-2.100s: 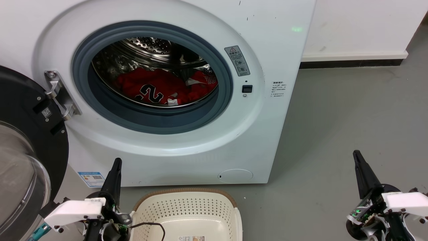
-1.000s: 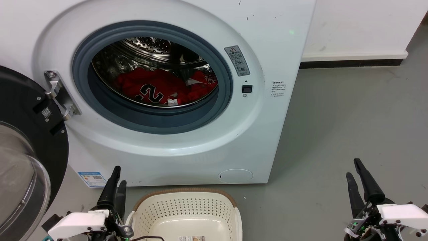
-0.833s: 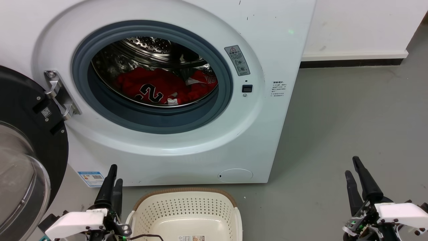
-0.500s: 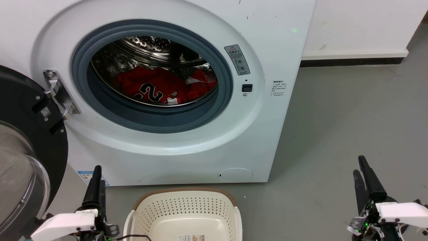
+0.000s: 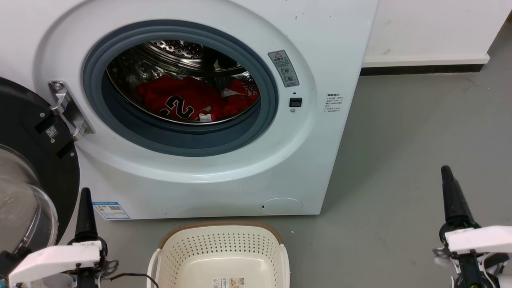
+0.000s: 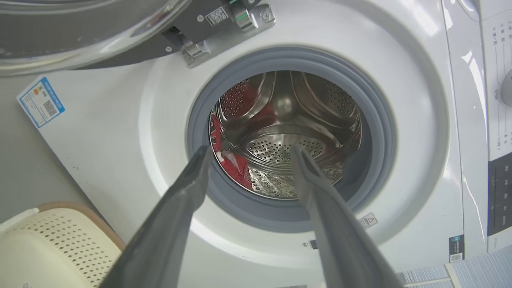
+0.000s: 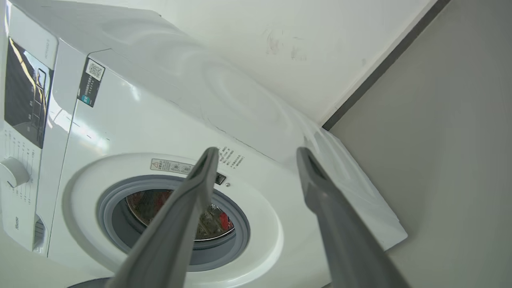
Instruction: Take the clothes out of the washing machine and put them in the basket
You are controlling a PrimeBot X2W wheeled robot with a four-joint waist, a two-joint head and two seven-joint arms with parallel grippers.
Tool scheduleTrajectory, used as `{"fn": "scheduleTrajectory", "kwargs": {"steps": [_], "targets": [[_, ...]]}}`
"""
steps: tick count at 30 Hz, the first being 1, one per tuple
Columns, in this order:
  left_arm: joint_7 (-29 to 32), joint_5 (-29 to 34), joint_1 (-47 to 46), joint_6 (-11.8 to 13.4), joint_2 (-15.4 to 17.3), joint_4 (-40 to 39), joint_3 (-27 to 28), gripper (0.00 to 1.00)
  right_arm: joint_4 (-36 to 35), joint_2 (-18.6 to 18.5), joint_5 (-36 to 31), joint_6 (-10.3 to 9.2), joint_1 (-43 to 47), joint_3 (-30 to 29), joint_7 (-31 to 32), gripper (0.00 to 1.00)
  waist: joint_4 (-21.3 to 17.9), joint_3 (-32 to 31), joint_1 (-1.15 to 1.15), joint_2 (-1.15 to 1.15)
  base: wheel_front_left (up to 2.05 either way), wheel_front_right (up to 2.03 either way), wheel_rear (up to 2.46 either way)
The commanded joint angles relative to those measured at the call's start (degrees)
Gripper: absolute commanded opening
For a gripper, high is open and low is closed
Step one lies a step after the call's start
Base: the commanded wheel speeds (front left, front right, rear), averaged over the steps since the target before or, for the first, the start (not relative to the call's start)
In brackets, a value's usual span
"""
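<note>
The white washing machine (image 5: 224, 176) stands with its door swung open to the left. Red clothes (image 5: 188, 102) lie in the bottom of the steel drum, a jersey with a black number on top. The cream basket (image 5: 220, 227) sits on the floor just before the machine, with a paper label on its bottom. My left gripper (image 5: 85, 194) hovers left of the basket, below the drum opening. In the left wrist view it (image 6: 251, 150) is open, pointing at the drum and a strip of red clothes (image 6: 230, 160). My right gripper (image 5: 446, 171) is open (image 7: 258, 150) over bare floor, well right of the machine (image 7: 160, 120).
The black-rimmed glass door (image 5: 36, 160) juts out at the far left, close to my left arm. Grey floor (image 5: 400, 140) stretches right of the machine to a white wall with a dark skirting (image 5: 420, 70). The basket's corner (image 6: 52, 240) shows in the left wrist view.
Both grippers have spread outward: the left moved left, away from the basket, the right moved slightly right. Each now shows edge-on. The head camera has tipped slightly.
</note>
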Motion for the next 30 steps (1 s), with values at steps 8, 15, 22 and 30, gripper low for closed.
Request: {"fn": "scheduleTrajectory", "kwargs": {"steps": [8, 15, 22, 30], "targets": [[-1.98, 11.81, -0.13, 6.64, 0.17, -8.65, -1.16, 1.0, -7.44, -0.21, -15.12, -0.01, -1.75, 0.8, -2.14, 1.0, 0.01, 0.52, 0.0, 0.0, 0.0, 0.0, 0.0], [-3.14, 21.4, 1.14, 9.83, 0.19, -12.89, -4.88, 1.0, -11.1, -0.23, -25.12, -0.01, -1.63, 3.43, -3.32, 1.0, -0.06, 0.81, 0.0, 0.0, 0.0, 0.0, 0.0], [-4.36, 25.7, 2.25, 9.79, 0.18, -15.68, -7.47, 1.0, -13.05, -0.23, -31.75, -0.01, -1.41, 3.86, -4.58, 1.0, -0.16, 1.03, 0.0, 0.0, 0.0, 0.0, 0.0], [-5.7, 34.14, 2.33, 9.65, 0.2, -18.95, -9.42, 1.0, -13.43, -0.24, -37.94, -0.01, -0.5, 5.21, -5.87, 1.0, -0.25, 1.29, 0.0, 0.0, 0.0, 0.0, 0.0]]}}
